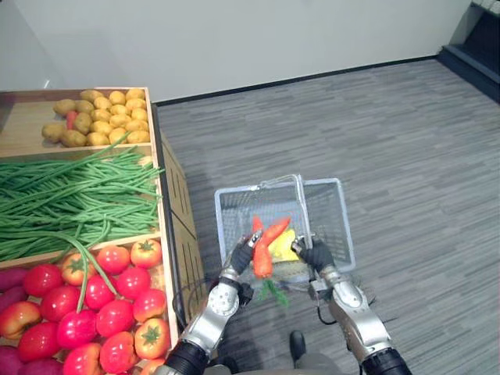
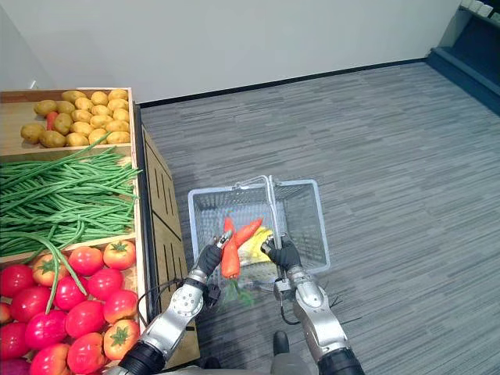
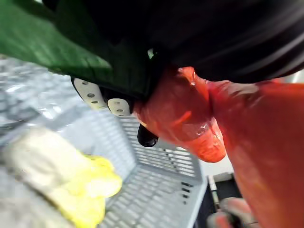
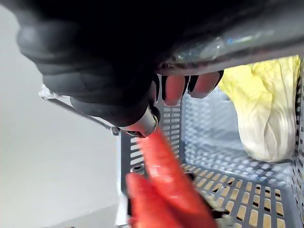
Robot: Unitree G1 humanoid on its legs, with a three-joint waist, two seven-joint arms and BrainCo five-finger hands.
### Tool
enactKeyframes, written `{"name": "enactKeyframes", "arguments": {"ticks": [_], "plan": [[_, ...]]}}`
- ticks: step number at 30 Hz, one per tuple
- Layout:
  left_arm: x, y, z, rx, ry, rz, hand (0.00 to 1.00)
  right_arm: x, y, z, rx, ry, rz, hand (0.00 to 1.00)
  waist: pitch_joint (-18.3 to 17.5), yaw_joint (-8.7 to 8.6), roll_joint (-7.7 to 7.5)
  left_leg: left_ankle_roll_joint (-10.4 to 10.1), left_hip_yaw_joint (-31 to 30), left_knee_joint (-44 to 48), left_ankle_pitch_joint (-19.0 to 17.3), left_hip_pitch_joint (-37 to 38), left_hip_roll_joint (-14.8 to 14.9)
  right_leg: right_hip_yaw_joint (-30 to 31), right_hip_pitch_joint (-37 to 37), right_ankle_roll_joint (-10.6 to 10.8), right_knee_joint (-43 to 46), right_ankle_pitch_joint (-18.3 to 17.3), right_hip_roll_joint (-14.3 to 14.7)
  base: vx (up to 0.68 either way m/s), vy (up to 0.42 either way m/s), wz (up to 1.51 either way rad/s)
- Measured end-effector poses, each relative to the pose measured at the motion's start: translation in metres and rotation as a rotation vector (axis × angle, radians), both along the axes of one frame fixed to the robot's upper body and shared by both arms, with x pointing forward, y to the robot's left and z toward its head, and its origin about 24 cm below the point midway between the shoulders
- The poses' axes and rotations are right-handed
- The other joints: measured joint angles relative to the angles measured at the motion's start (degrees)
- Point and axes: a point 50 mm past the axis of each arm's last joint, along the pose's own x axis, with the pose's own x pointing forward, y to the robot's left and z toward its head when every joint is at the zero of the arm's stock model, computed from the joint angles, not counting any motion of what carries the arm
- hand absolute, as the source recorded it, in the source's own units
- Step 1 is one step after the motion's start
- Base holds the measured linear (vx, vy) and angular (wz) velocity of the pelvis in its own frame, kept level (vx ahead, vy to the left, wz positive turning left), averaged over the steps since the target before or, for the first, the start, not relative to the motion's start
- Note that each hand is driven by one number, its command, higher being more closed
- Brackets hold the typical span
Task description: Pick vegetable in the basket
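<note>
left wrist view puts my left hand (image 1: 241, 256) clenched round a long orange carrot (image 1: 263, 260), which stands almost upright at the near edge of the grey plastic mesh basket (image 1: 332, 211), its green leaves hanging below. just beside it my right hand (image 1: 319, 255) is curled round the basket's thin metal wire handle (image 1: 301, 205). my left hand also holds a second orange carrot (image 1: 275, 230), which slants over a pale yellow leafy cabbage (image 1: 286, 246) inside the basket. the basket sits on grey striped carpet (image 1: 391, 141). to my left is a wooden display stand (image 1: 167, 195): red round tomatoes (image 1: 116, 291) nearest, then long green beans (image 1: 78, 195), and yellow-brown potatoes (image 1: 101, 117) farthest.
</note>
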Motion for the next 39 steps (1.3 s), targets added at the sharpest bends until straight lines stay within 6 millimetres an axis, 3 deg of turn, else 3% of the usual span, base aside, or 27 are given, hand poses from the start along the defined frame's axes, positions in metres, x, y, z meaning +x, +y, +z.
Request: {"name": "enactKeyframes", "arguments": {"ticks": [7, 8, 16, 26, 31, 35, 38, 39], "plan": [[0.015, 0.0, 0.005, 0.098, -0.031, -0.035, 1.0, -0.01, 0.014, 0.003, 0.173, 0.026, 0.116, 1.0, -0.38, 0.04, -0.59, -0.2, 0.06, -1.06, 0.47, 0.03, 0.12, 0.04, -0.44, 0.0, -0.26, 0.02, 0.09, 0.0, 0.0, 0.0], [0.015, 0.0, 0.004, 0.108, -0.031, -0.038, 0.0, -0.012, 0.015, 0.002, 0.194, 0.042, 0.123, 1.0, -0.42, -0.02, -0.66, -0.21, 0.18, -1.07, 0.47, 0.07, 0.08, 0.17, -0.44, -0.01, -0.34, 0.03, 0.11, 0.0, -0.004, -0.03], [0.015, 0.004, 0.003, 0.139, -0.025, -0.033, 0.0, -0.023, 0.012, -0.009, 0.203, 0.103, 0.139, 1.0, -0.95, -0.99, -1.5, -0.21, 0.25, -1.15, 0.47, 0.3, -0.12, 0.63, -0.41, -0.3, -0.45, 0.28, 0.08, -0.02, -0.004, -0.02], [0.016, 0.007, 0.009, 0.121, -0.055, -0.008, 0.0, -0.034, 0.003, -0.02, -0.023, 0.092, 0.128, 1.0, -1.04, -1.32, -1.5, -0.2, 0.26, -1.11, 0.47, 0.62, 0.05, 0.92, -0.2, -0.16, -0.48, 0.4, 0.12, -0.04, -0.013, -0.02], [0.003, 0.009, 0.023, 0.025, -0.119, 0.026, 0.0, -0.032, -0.021, -0.023, -0.183, 0.071, 0.012, 1.0, -1.08, -1.3, -1.43, -0.2, 0.03, -1.11, 0.46, 1.04, -0.04, 0.55, 0.48, -0.14, -0.67, 0.39, 0.11, 0.0, -0.002, 0.03], [-0.01, 0.008, 0.035, -0.166, -0.14, 0.069, 0.0, -0.03, -0.037, -0.025, -0.312, 0.069, -0.081, 1.0, -1.33, -0.92, -0.98, -0.19, -0.38, -1.08, 0.46, 0.94, -0.17, 0.19, 0.59, -0.07, -0.6, 0.35, 0.12, 0.0, 0.0, 0.04], [-0.017, 0.029, 0.037, -0.286, -0.132, 0.175, 0.0, -0.032, -0.068, -0.033, -0.432, 0.118, -0.211, 1.0, -1.6, 0.28, -0.2, -0.18, -0.93, -1.09, 0.45, 0.84, -0.22, -0.16, 0.62, 0.3, -0.38, 0.08, 0.09, -0.01, -0.006, 0.09], [-0.022, 0.045, 0.033, -0.299, -0.116, 0.242, 0.0, -0.035, -0.085, -0.037, -0.472, 0.145, -0.279, 1.0, -1.85, 0.27, 0.25, -0.18, -1.44, -1.11, 0.45, 0.76, -0.22, -0.66, 0.64, 0.65, -0.09, -0.22, 0.03, -0.02, -0.021, 0.16]]}}
